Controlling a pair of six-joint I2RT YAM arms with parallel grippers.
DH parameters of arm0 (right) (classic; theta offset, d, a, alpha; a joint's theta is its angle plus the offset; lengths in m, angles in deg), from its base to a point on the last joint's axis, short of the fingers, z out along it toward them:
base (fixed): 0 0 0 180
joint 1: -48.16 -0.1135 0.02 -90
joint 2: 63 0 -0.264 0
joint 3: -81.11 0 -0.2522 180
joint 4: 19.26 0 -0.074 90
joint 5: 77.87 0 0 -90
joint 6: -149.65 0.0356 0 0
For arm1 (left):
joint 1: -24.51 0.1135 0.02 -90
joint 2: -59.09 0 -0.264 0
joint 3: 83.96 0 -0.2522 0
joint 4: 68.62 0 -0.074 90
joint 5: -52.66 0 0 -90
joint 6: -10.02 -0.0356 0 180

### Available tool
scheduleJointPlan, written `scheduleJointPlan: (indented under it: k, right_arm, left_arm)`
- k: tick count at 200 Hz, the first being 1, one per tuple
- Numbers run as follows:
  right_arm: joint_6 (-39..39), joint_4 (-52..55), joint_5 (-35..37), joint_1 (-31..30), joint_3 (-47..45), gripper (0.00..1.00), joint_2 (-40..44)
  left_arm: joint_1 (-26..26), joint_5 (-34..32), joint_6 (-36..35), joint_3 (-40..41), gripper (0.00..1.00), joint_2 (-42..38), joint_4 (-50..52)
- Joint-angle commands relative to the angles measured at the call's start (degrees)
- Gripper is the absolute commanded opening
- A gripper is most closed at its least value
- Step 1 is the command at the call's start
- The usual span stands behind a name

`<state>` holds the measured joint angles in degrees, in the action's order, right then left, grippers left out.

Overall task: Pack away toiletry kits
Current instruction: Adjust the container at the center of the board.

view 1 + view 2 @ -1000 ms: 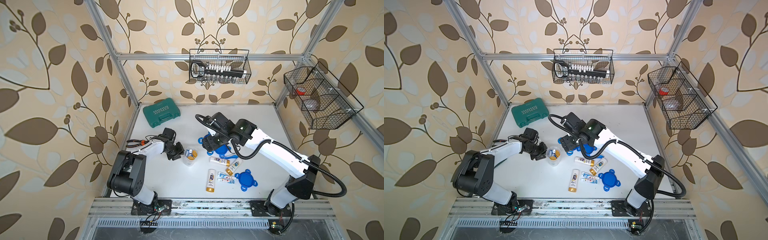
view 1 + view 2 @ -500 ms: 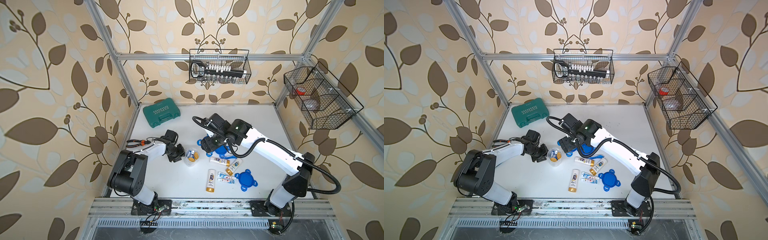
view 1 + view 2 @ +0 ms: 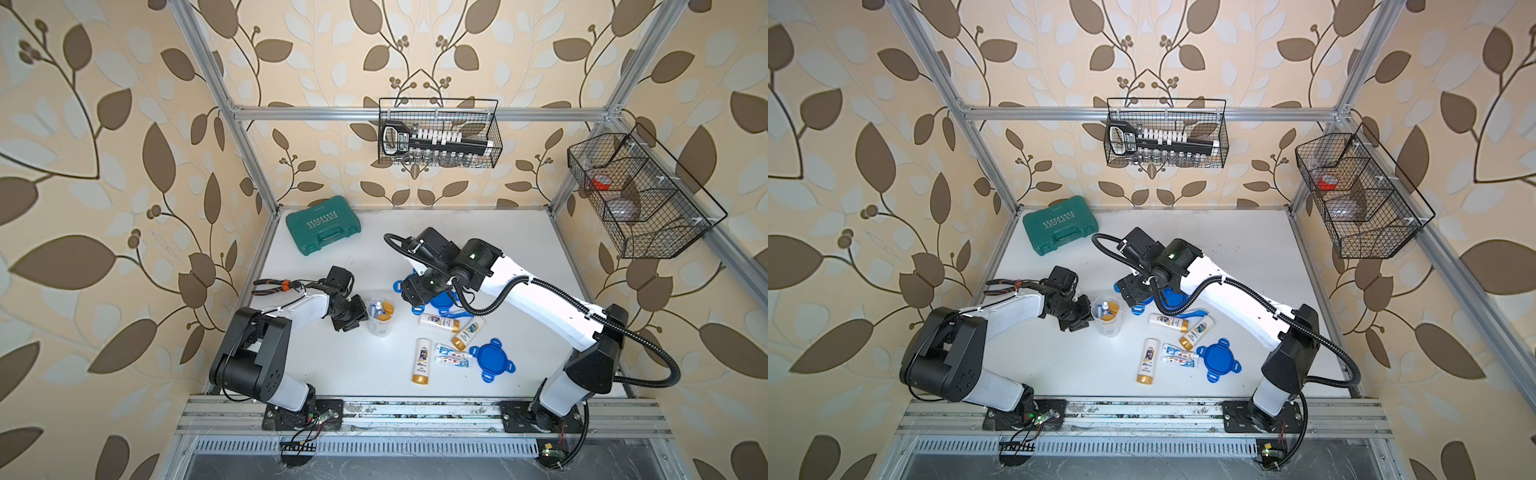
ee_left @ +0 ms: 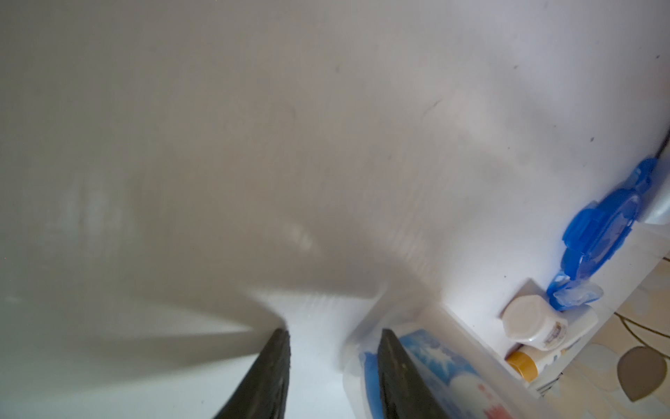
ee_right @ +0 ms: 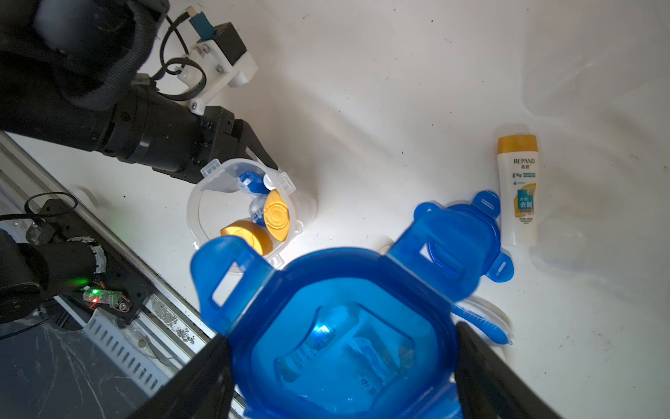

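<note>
A clear jar (image 3: 379,328) stands open on the white table (image 3: 353,374), holding two gold-capped bottles (image 5: 276,216) and a blue toothbrush. My left gripper (image 3: 360,314) is at its side, open; in the left wrist view the bare table shows between the fingers (image 4: 395,366) and one finger lies against the jar wall (image 4: 471,342). My right gripper (image 5: 340,362) is shut across a blue four-tab lid (image 5: 326,290), behind and right of the jar. A second blue lid (image 5: 460,235) lies under it. Three bottles (image 3: 422,360), two toothpaste tubes (image 3: 452,356) and another lid (image 3: 492,359) lie loose at the front.
A green tool case (image 3: 323,224) sits at the back left and pliers (image 3: 270,286) lie by the left edge. Two wire baskets (image 3: 438,137) (image 3: 640,199) hang on the walls. Another clear jar with a toothbrush (image 5: 482,324) is under my right arm.
My left gripper has edged forward alongside the jar and its jaws have narrowed a little. My right gripper has shifted slightly left with the lid.
</note>
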<state>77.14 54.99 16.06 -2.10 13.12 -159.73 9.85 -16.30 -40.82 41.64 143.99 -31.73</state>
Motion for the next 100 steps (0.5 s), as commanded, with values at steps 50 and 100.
scheduleJointPlan:
  k: [50, 100]
  right_arm:
    - [-0.1, 3.19, 0.12, -0.2, 3.09, 0.73, -2.76]
    - [1.08, 3.65, 1.47, -0.15, 1.72, 0.73, -1.38]
  left_arm:
    - [-2.74, 1.2, 3.31, 5.95, 0.43, -4.22, -0.42]
    - [-7.51, 0.08, 7.35, 8.01, 0.43, -3.46, -3.89]
